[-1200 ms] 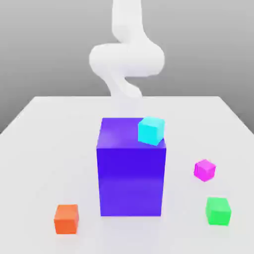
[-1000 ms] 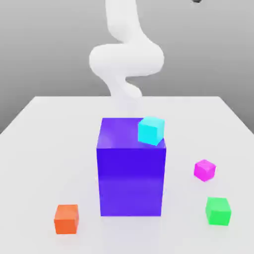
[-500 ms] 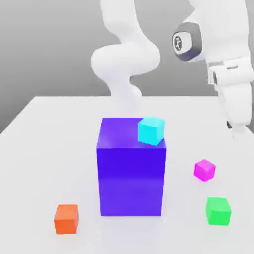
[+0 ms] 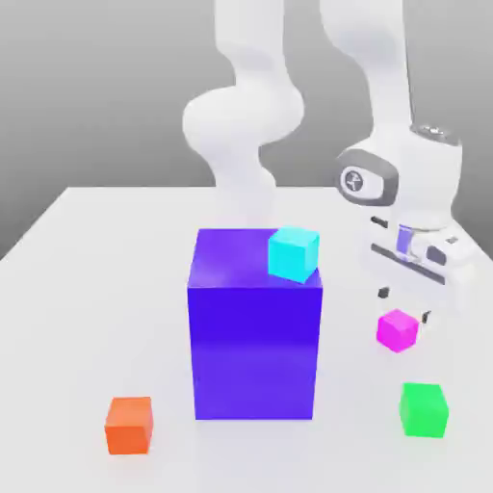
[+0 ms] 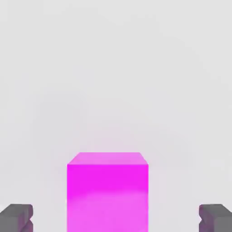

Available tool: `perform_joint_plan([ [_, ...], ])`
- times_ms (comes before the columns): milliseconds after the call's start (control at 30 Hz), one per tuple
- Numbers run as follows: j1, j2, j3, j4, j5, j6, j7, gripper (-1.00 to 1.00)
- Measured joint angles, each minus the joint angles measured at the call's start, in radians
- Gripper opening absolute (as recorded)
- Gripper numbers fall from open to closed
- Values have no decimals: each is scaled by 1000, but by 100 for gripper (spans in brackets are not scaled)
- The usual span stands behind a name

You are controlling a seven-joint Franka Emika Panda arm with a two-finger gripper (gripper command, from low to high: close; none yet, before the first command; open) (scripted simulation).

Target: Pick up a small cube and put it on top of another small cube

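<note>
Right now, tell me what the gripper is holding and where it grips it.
Nothing is held. The gripper hangs open just above the magenta cube, its fingertips spread wide on either side of the cube without touching it.

So the small cube [image 4: 397, 330] is this glossy magenta-pink thing, sitting flat on the white desk [image 4: 96, 289], not tilted or anything. It sits right between the two dark fingers [image 5: 17, 217], which hang wide apart on either side, just above it, neither one touching it.
</note>
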Motion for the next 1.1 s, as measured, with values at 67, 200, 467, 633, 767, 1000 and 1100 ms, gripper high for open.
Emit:
perform_joint_plan([
  [67,22,62,-24,10,-9,51,8,0],
  [200,42,120,-42,18,-9,99,12,-100],
  [467,24,53,-24,9,-2,42,2,-100],
  [633,18,-98,-5,-20,37,-82,-24,-100],
  [767,-22,-149,-36,26,29,-182,-16,-100],
  [1000,-171,-84,-101,272,36,-363,-22,-100],
  [1100,-202,-30,-114,347,52,-382,-34,-100],
])
